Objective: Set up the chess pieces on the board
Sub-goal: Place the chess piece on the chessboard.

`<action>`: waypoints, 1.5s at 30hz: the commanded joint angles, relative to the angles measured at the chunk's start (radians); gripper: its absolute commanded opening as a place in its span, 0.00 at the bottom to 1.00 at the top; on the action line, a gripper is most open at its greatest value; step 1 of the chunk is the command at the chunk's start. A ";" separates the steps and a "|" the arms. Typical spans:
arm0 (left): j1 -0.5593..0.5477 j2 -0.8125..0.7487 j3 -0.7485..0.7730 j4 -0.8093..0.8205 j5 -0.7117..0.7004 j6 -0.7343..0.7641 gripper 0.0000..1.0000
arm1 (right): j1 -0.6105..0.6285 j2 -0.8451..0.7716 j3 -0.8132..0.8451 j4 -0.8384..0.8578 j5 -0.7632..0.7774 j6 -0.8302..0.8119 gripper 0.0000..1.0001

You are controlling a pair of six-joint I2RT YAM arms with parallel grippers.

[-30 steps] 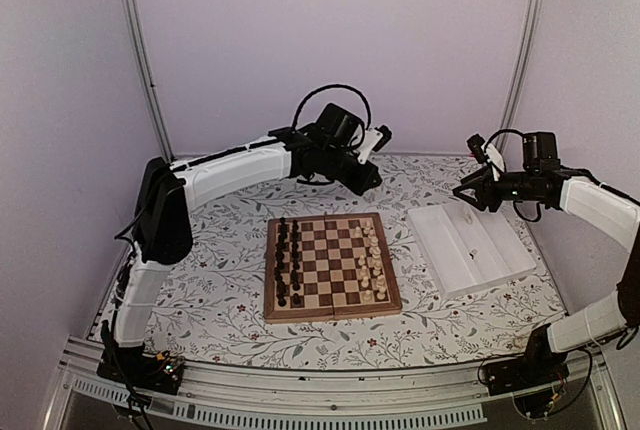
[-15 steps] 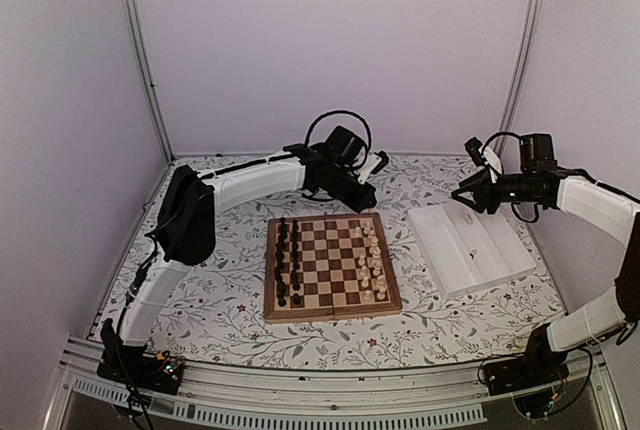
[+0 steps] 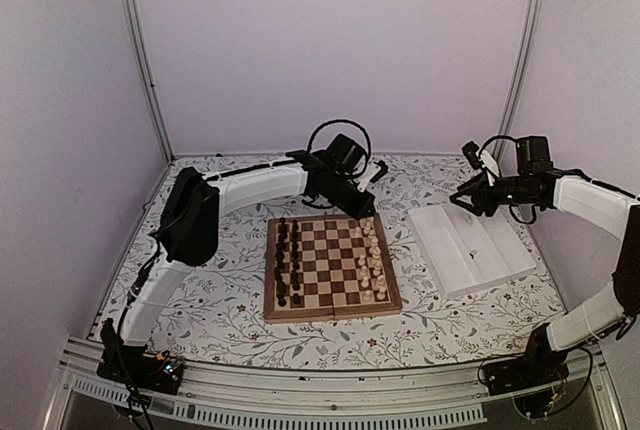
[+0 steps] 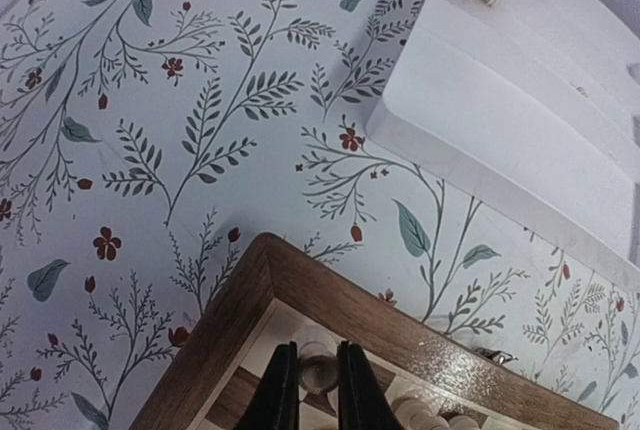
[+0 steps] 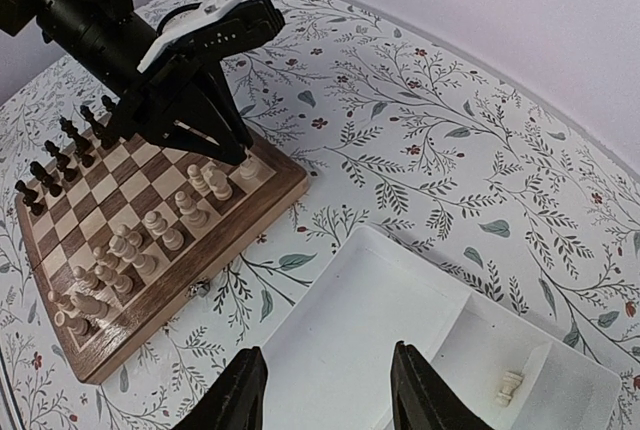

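Chess pieces (image 3: 372,260) mostly placed on board (image 3: 330,315). Left gripper (image 4: 317,358) clamped on corner piece (image 4: 318,376), seemingly setting it down; next, release and lift straight. Right gripper (image 5: 328,368) half-open, empty, over tray (image 5: 380,330).

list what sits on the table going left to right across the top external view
dark pieces → bare middle squares of the board → pale chess pieces → white tray
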 commanded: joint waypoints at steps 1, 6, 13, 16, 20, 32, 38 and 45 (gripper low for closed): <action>0.012 0.002 -0.021 -0.006 0.001 -0.001 0.05 | 0.002 0.014 0.019 -0.018 -0.004 -0.012 0.45; 0.012 0.003 -0.029 -0.005 -0.007 -0.006 0.06 | 0.002 0.014 0.021 -0.019 -0.005 -0.011 0.45; 0.011 0.008 -0.025 -0.005 -0.022 -0.007 0.11 | 0.003 0.013 0.021 -0.020 -0.007 -0.013 0.45; 0.013 0.012 -0.021 -0.006 -0.019 -0.008 0.12 | 0.002 0.013 0.021 -0.022 -0.006 -0.012 0.45; 0.013 0.012 -0.018 -0.005 -0.016 -0.012 0.16 | 0.002 0.014 0.022 -0.022 -0.007 -0.012 0.45; 0.021 -0.043 -0.020 -0.001 -0.046 -0.030 0.34 | 0.002 0.009 0.029 -0.023 -0.009 0.002 0.45; 0.030 -0.129 -0.060 0.002 -0.064 -0.017 0.37 | 0.000 -0.018 0.021 -0.020 0.027 0.011 0.45; 0.069 -0.067 0.042 -0.117 0.027 -0.078 0.36 | 0.000 -0.011 0.022 -0.020 0.025 0.019 0.45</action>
